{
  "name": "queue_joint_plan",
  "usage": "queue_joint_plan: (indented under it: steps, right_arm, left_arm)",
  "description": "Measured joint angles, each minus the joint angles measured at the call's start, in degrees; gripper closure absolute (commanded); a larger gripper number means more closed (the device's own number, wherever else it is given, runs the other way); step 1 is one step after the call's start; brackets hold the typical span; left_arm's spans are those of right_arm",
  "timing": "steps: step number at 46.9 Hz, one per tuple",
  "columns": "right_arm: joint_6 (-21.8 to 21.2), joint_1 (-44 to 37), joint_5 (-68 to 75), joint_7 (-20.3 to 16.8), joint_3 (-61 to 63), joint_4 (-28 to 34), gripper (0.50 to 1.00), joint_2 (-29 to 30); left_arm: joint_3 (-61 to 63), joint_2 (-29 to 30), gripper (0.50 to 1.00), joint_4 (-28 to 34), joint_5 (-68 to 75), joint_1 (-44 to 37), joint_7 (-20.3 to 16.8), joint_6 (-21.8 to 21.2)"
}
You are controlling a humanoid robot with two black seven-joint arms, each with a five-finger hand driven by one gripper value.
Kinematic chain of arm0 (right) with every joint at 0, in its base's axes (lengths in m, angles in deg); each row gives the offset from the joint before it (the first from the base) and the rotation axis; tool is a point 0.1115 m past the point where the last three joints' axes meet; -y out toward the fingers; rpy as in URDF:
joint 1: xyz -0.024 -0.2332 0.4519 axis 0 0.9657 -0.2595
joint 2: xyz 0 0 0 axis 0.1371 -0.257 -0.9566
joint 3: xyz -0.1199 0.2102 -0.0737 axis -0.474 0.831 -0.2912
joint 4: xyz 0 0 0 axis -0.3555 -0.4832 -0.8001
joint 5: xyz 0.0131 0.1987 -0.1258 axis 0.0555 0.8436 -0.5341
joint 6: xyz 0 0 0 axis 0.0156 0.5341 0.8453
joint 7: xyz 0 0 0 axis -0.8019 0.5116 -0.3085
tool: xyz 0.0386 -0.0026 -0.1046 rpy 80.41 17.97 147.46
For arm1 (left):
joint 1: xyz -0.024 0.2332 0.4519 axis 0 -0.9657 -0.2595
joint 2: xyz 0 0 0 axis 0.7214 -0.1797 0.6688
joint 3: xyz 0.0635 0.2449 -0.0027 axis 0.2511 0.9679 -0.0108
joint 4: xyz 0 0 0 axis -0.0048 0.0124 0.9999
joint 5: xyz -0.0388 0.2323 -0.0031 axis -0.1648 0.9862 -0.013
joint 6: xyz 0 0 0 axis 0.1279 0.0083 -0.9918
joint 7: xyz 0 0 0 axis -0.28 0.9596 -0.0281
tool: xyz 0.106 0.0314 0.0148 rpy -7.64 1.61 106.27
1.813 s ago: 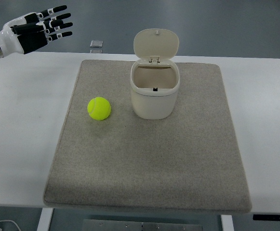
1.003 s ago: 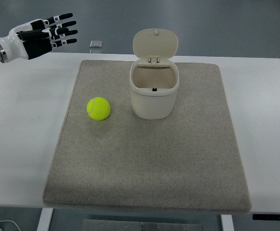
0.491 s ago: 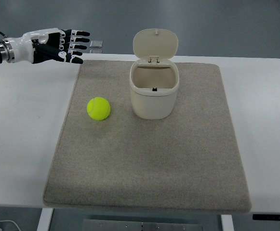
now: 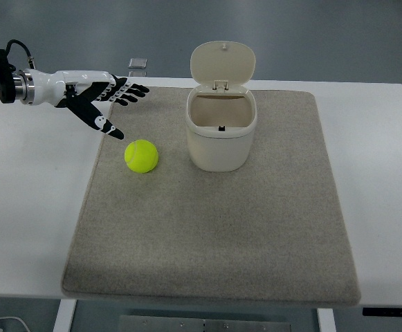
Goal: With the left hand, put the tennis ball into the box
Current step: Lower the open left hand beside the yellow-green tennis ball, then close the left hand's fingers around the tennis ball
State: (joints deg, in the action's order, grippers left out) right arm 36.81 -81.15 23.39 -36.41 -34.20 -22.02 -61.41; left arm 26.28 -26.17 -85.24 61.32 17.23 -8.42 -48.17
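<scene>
You have the left hand [image 4: 93, 99] just up and left of the ball [image 4: 142, 155], its fingers [image 4: 128, 93] spread and holding nothing, while the ball lies on the mat [image 4: 214, 235] just left of the open box [image 4: 222, 131].

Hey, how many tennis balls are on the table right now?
1. The tennis ball lies on the grey mat, left of the open box and just below the left robot hand. The part of the box's inside that shows holds no ball.
</scene>
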Motion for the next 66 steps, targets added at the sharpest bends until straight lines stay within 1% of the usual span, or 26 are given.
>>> queue_joint_plan:
  steps: [7, 9, 16, 23, 29, 36, 40, 43, 47, 48, 51, 55, 66]
  right_arm:
    - [0.0, 0.0, 0.0, 0.0, -0.01, 0.02, 0.56, 0.0]
    - [0.0, 0.0, 0.0, 0.0, 0.01, 0.03, 0.562, 0.0]
    - [-0.02, 0.0, 0.0, 0.0, -0.01, 0.01, 0.562, 0.0]
    - [-0.02, 0.0, 0.0, 0.0, 0.02, 0.0, 0.562, 0.0]
    - [-0.02, 0.0, 0.0, 0.0, 0.0, 0.01, 0.562, 0.0]
    - [-0.02, 0.0, 0.0, 0.0, 0.01, 0.02, 0.562, 0.0]
    - [0.01, 0.0, 0.0, 0.0, -0.02, 0.04, 0.562, 0.0]
    - [0.01, 0.0, 0.0, 0.0, 0.01, 0.02, 0.562, 0.0]
    - [0.01, 0.0, 0.0, 0.0, 0.01, 0.02, 0.562, 0.0]
    - [0.01, 0.0, 0.0, 0.0, 0.01, 0.01, 0.562, 0.0]
    - [0.01, 0.0, 0.0, 0.0, 0.02, 0.01, 0.562, 0.0]
    - [0.0, 0.0, 0.0, 0.0, 0.02, 0.03, 0.562, 0.0]
    - [-0.01, 0.0, 0.0, 0.0, 0.01, 0.02, 0.562, 0.0]
  left_arm:
    - [-0.02, 0.58, 0.54, -4.07, 8.9, -2.6, -2.19, -0.52]
    - [-0.03, 0.58, 0.54, -4.97, 10.74, -3.33, -2.83, -2.14]
    - [-0.04, 0.38, 0.54, -7.53, 17.94, -6.73, -5.57, -10.26]
    - [0.03, -1.12, 0.534, -7.71, 22.48, -9.14, -6.1, -17.77]
    - [0.35, -2.64, 0.534, -7.41, 22.97, -9.95, -6.1, -21.01]
    - [2.41, -3.27, 0.544, -7.08, 23.74, -9.98, -6.08, -22.84]
    - [2.98, -3.31, 0.587, -6.99, 25.75, -9.97, -6.07, -24.82]
    - [3.21, -3.36, 0.645, -6.99, 27.2, -9.99, -6.07, -26.83]
    - [3.82, -3.37, 0.694, -6.98, 27.71, -10.2, -6.07, -28.87]
    - [3.98, -3.37, 0.72, -6.98, 27.73, -10.25, -6.07, -29.19]
    - [4.23, -3.37, 0.748, -6.98, 27.84, -10.34, -6.07, -29.65]
    - [4.26, -3.37, 0.757, -6.98, 28.0, -10.34, -6.07, -29.72]
    - [4.22, -3.45, 0.759, -6.98, 28.03, -10.34, -6.07, -29.72]
